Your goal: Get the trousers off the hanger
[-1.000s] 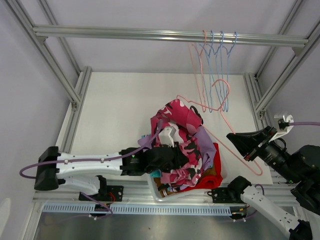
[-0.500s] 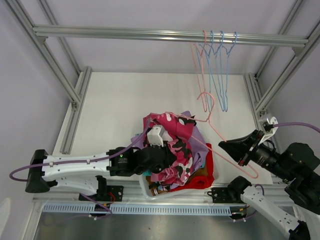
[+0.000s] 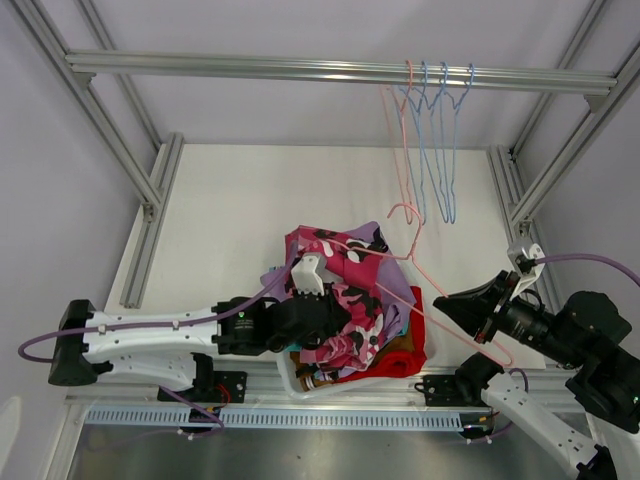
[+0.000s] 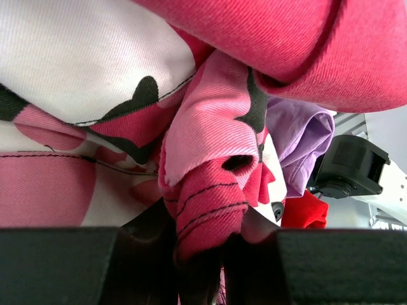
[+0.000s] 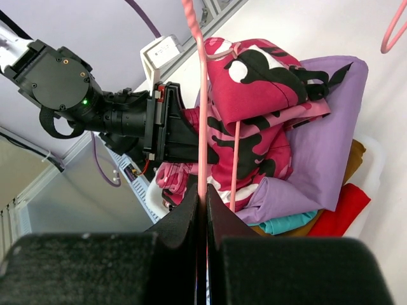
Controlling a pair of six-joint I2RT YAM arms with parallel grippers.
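Note left gripper [image 4: 203, 254] pinched partway closed on a bunched fold of the pink camouflage trousers [image 3: 345, 285], topmost on the pile in the white bin [image 3: 292, 378] at 6 o'clock of the table [image 3: 230, 210]. Note right gripper [image 5: 202, 202] clamped fully shut on a sloping shoulder wire of the pink hanger [image 5: 202, 108], out at 4 o'clock of the pile. See that wire lying across the camouflage cloth, a second wire close beside it; cannot tell whether threaded through a fold or merely resting on top. Judge step in hand as parting hanger from trousers. Pin the cloth down and back toward 7 o'clock with the left grip. Draw the hanger off toward 4 o'clock along its own long wire, not sideways, to avoid catching a hem. Lift slowly and watch for the lilac trousers [image 5: 331, 121] dragging along at 3 o'clock of the camouflage pair. Leave the red trousers [image 5: 346, 206], teal trousers [image 5: 289, 223] and mustard-brown trousers [image 5: 357, 152] underneath undisturbed. Steer the hook clear of the spare hangers [image 3: 435, 150] on the rail [image 3: 300, 68] at 12 o'clock.
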